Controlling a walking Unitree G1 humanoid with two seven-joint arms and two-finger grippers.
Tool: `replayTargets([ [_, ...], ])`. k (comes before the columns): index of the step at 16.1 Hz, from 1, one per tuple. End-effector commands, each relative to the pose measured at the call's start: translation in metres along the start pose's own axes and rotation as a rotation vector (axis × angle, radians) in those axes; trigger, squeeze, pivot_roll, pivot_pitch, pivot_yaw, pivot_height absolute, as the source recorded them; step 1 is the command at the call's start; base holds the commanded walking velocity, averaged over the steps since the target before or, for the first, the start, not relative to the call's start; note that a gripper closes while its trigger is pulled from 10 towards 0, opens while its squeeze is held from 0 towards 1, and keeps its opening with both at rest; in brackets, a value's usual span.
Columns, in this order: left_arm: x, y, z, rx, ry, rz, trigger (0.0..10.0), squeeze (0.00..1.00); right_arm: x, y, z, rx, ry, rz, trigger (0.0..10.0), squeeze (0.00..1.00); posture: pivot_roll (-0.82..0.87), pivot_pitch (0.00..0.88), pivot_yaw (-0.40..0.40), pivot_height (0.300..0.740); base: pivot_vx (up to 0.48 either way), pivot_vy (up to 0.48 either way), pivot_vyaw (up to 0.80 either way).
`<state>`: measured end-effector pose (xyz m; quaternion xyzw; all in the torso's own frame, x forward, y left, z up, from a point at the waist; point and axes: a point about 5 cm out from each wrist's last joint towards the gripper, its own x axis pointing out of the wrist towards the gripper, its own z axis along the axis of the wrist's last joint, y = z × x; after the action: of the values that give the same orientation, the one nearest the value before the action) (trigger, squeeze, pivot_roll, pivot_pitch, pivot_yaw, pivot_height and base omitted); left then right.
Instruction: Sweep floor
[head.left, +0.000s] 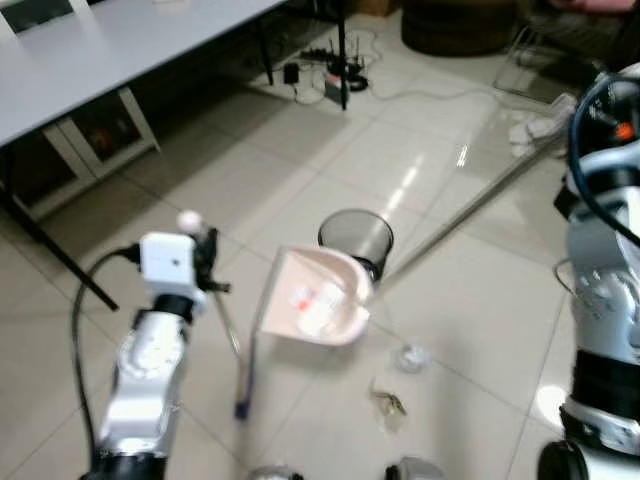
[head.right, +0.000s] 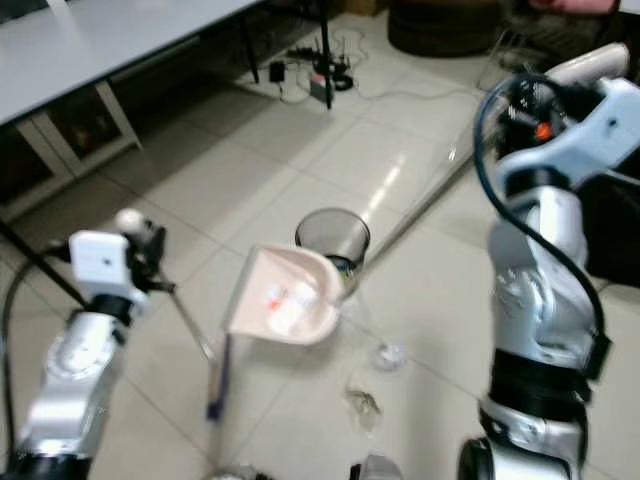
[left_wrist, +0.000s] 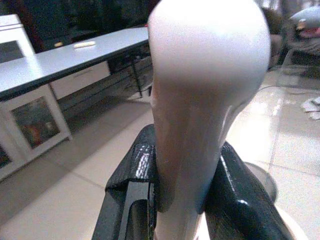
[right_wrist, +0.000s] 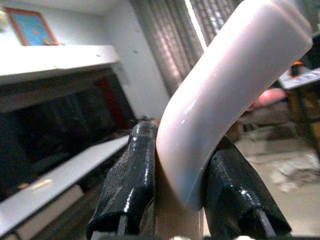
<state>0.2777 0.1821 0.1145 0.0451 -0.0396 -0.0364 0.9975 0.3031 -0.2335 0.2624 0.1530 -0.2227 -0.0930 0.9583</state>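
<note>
Gripping the broom handle (left_wrist: 200, 100), the left hand (left_wrist: 180, 200); the right hand (right_wrist: 180, 200) clamps the dustpan handle (right_wrist: 225, 85).

Pale pink dustpan (head.left: 318, 300) tilted by a dark bin (head.left: 357, 238) — broom pole (head.left: 470, 205) slanting, scraps (head.left: 391, 403) nearby.

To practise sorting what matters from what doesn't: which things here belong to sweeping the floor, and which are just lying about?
For the job:
dustpan, held by the right tool
broom, held by the left tool
bin
litter on the floor

Lying about:
table
cables
</note>
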Motion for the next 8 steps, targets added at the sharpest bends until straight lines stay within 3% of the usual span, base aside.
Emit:
replayTargets([
  [1,0.003,0.003,0.007,0.003,-0.039,0.007,10.0,0.00,0.003,0.012,0.014,0.015,-0.066,0.050,10.0,0.00,-0.04,0.057,0.057,0.740,0.352,0.000,0.00],
  [5,0.002,0.003,0.005,-0.002,-0.041,0.038,10.0,0.00,0.008,0.014,0.017,0.017,-0.071,0.067,10.0,0.00,-0.04,0.051,0.024,0.740,0.355,0.000,-0.68],
  [8,0.000,0.006,0.005,0.007,-0.049,0.070,10.0,0.00,0.014,0.014,0.016,0.025,-0.067,0.066,10.0,0.00,-0.04,0.046,-0.011,0.740,0.354,0.000,0.00],
])
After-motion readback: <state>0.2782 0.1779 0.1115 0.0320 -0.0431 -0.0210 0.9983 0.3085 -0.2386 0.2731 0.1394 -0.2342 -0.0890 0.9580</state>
